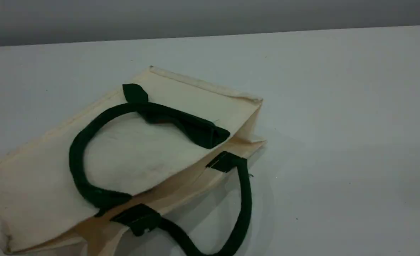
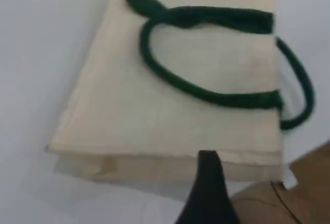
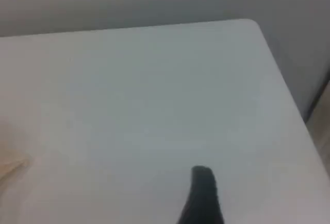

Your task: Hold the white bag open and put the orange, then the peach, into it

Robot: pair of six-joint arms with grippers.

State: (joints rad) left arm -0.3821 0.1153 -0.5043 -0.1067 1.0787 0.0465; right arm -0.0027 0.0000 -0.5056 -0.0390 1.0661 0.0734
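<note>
The white bag (image 1: 153, 149) lies flat on the table's left half, its mouth facing right and slightly parted. One dark green handle (image 1: 76, 156) is folded back onto the cream cloth; the other handle (image 1: 245, 199) loops out onto the table in front of the mouth. The left wrist view looks down on the bag (image 2: 154, 110), with my left gripper's dark fingertip (image 2: 208, 162) above its near edge and nothing at it. My right gripper's fingertip (image 3: 202, 180) hangs over bare table, a sliver of bag (image 3: 10, 167) at far left. The orange and the peach are out of view. Neither arm shows in the scene view.
The pale table (image 1: 338, 124) stretches right of the bag to its far edge (image 1: 302, 31). A table corner (image 3: 252, 24) shows in the right wrist view. A brown surface (image 2: 307, 183) sits past the bag's corner in the left wrist view.
</note>
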